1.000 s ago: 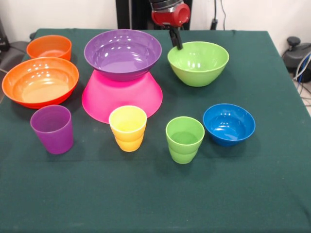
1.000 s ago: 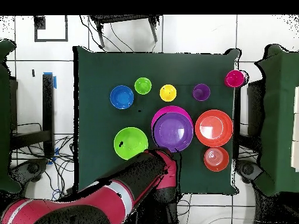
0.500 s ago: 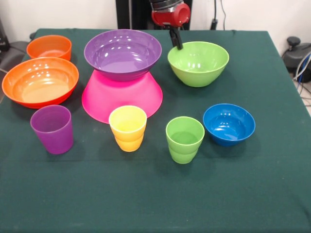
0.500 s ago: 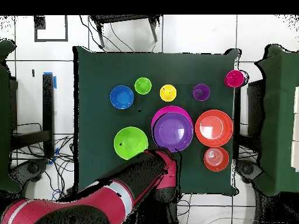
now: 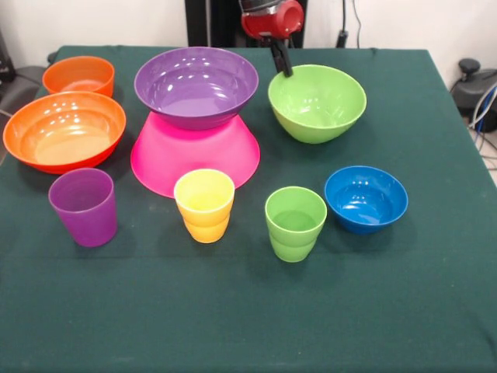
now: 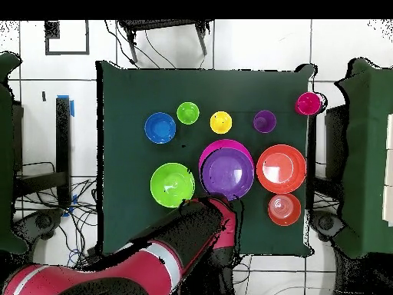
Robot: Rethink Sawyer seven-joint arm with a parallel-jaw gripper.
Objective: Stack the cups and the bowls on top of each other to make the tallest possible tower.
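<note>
On the green counter [image 5: 435, 311] no writing or label could be read. At its far side the tool [image 5: 281, 62] reached down with one dark finger at the back rim of the lime bowl [image 5: 317, 102]; whether it was spread or pinching the rim I could not tell. That bowl sat upright, tilted a little, just beside the tower [image 5: 196, 116] (an inverted pink bowl [image 5: 194, 159] with the purple bowl [image 5: 196, 85] upright on top). Left of the tower lay the large orange bowl [image 5: 64, 130], with the small orange bowl [image 5: 78, 75] behind it. Along the near row stood the purple cup [image 5: 83, 206], yellow cup [image 5: 204, 205], green cup [image 5: 295, 223] and blue bowl [image 5: 365, 198], all apart from each other. Seen from overhead, the pink cup [image 6: 308, 103] stood at a counter corner, well apart from the rest, and the arm [image 6: 165, 250] covered the counter edge near the lime bowl.
</note>
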